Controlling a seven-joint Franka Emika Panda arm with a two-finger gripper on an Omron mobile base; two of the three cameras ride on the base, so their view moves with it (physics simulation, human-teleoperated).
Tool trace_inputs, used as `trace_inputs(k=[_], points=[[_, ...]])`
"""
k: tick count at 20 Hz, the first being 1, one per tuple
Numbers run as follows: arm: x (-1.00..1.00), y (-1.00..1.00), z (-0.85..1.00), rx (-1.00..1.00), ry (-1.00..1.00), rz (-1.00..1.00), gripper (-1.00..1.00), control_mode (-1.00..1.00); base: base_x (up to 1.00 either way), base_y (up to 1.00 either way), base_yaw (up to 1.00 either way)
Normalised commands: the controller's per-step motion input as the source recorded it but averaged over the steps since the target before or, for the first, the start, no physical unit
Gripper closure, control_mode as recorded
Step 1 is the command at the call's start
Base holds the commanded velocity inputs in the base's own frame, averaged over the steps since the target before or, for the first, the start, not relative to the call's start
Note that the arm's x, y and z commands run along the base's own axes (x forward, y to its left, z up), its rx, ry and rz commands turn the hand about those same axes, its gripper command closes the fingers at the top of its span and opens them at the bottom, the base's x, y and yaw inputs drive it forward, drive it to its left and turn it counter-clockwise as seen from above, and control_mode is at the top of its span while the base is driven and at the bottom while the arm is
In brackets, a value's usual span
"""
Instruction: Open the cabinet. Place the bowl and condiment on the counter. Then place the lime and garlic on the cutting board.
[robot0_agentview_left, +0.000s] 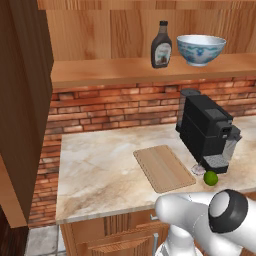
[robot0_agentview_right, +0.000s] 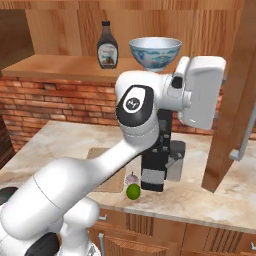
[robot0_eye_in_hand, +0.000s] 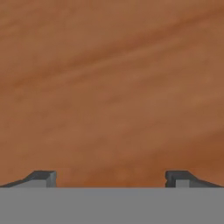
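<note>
**woodgrain_fan:** Cabinet (robot0_agentview_left: 25, 100) first, from the left base view: warm brown wood, door swung open at the left edge, its face seen nearly side-on. Inside, on the wooden shelf (robot0_agentview_left: 125, 70), the condiment (robot0_agentview_left: 161, 46) stands upright, long axis vertical, dark brown body, black cap, pale label facing the camera. Just beside it on the right sits the bowl (robot0_agentview_left: 201, 49), round, white with blue pattern, mouth up; I can't see inside it from here.

**kitchen_sim_guy:** And lower down?

**woodgrain_fan:** Cream marble-look tabletop (robot0_agentview_left: 100, 170) with brown veining, red brick wall (robot0_agentview_left: 110, 107) behind it. The cutting board (robot0_agentview_left: 163, 167) lies flat, pale wood, rounded corners, long axis running away from the camera and a bit leftward. The boxy black coffee machine (robot0_agentview_left: 207, 132) stands to its right, with the lime (robot0_agentview_left: 211, 178), a glossy green ball, at its front.

**kitchen_sim_guy:** Right base view?

**woodgrain_fan:** Same bottle and bowl on the shelf. The lime (robot0_agentview_right: 133, 191) sits near the tabletop's front edge with the garlic (robot0_agentview_right: 131, 178), a pale pointed bulb, touching or just behind it. The other door hangs open at right, with a grey bar handle (robot0_agentview_right: 245, 140).

**kitchen_sim_guy:** Hand view?

**woodgrain_fan:** Smooth streaky wood close up, gripper (robot0_eye_in_hand: 110, 178) spread wide, pinching nothing.
</note>
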Motion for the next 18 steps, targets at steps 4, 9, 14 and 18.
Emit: trace_inputs(k=[4, 9, 14, 18], points=[[0.0, -0.39, 0.0, 0.0, 0.0, 0.02, -1.0, -1.0, 0.0, 0.0, 0.0], [0.01, -0.35, -0.02, 0.0, 0.01, 0.01, -1.0, -1.0, 0.0, 0.0, 0.0], [0.0, -0.23, -0.12, 0.0, 0.0, 0.0, -1.0, -1.0, 0.0, 0.0, 0.0], [0.0, -0.22, -0.11, 0.0, 0.03, 0.0, -1.0, -1.0, 0.0, 0.0, 0.0]])
